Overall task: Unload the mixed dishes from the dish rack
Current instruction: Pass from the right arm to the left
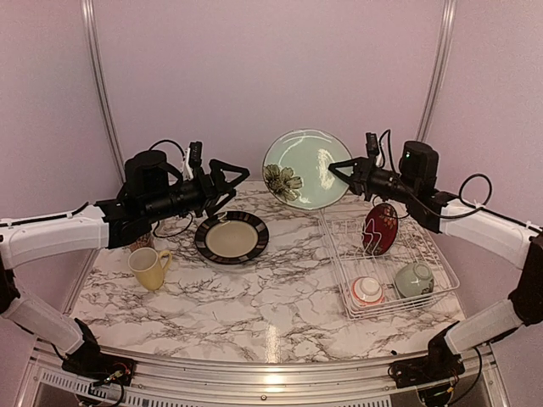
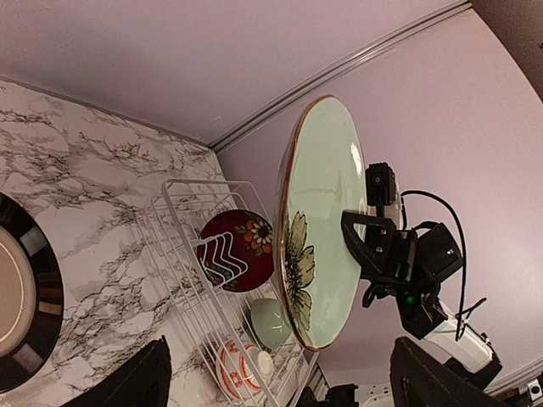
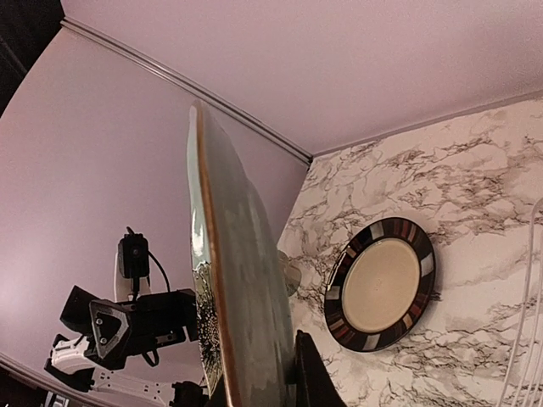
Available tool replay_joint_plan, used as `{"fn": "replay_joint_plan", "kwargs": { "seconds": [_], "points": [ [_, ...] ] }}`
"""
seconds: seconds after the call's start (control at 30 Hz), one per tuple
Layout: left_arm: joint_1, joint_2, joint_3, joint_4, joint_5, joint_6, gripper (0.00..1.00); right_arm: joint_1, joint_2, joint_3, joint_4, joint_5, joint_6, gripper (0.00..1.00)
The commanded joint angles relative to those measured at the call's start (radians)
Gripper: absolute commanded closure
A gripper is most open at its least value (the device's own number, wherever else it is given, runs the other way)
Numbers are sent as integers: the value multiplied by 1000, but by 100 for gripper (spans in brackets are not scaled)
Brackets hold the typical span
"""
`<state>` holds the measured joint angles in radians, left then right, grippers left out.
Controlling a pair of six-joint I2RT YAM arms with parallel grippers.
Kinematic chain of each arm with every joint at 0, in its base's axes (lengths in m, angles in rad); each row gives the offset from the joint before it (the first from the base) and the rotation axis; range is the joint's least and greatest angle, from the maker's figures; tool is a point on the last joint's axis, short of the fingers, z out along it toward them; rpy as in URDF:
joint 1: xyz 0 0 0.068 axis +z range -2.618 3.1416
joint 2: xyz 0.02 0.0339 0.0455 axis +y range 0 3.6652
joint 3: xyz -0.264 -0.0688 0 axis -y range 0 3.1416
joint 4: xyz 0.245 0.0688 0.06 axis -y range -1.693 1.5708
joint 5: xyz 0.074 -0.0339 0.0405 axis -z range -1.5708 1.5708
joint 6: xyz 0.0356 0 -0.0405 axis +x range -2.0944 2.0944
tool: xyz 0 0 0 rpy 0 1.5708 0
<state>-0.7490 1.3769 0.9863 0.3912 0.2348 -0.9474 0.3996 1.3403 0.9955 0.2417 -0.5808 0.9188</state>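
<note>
Left to right, top view:

- Yellow ceramic mug (image 1: 150, 268) upright on the white-grey marble-pattern counter (image 1: 254, 314), mouth up, handle toward the right.
- Left claw (image 1: 234, 184) hangs above the counter, wide open with nothing in it, aimed right at the green plate.
- Round cream plate with a black rim broken by coloured blocks (image 1: 232, 237) lies flat on the counter, face up, just below and in front of that claw.
- Pale green glossy ceramic plate (image 1: 307, 169): thin brown line round the rim, dark flower print low on the left of its face. It is off the counter, in the air over the far middle, between the black-rimmed plate and the rack. It stands on edge, face toward the near side and a bit left (the right wrist view sees it almost edge-on).
- Right claw (image 1: 339, 170) is clamped on the green plate's right rim, one finger on each face.
- Rectangular white wire dish rack (image 1: 336, 254) sits on the right of the counter, long axis near-to-far, skewed slightly.
- In the rack: a dark red patterned plate (image 1: 380, 228) on edge among the far tines, a red-rimmed white bowl (image 1: 367, 291) near left, and a pale green bowl (image 1: 414, 279) near right, tipped over (exact pose unclear).
</note>
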Motion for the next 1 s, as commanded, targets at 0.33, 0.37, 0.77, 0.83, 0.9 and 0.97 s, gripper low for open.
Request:
{"fn": "replay_joint_plan", "kwargs": {
  "seconds": [0.33,0.37,0.77,0.83,0.9,0.97],
  "points": [
    [-17,117,81,96,53,-41,36,102,69,60,247,-36,94,100],
    [-18,120,81,93,50,-42,38,105,71,60,248,-36,94,100],
    [-21,142,115,17,5,-25,71,133,79,64,263,-58,87,100],
    [-21,141,114,-1,-12,-18,76,140,84,71,261,-67,76,100],
    [-21,138,112,-18,-27,-18,82,144,88,74,260,-75,69,100],
    [-21,136,112,-29,-37,-17,92,148,87,72,253,-74,60,100]
  ]
}}
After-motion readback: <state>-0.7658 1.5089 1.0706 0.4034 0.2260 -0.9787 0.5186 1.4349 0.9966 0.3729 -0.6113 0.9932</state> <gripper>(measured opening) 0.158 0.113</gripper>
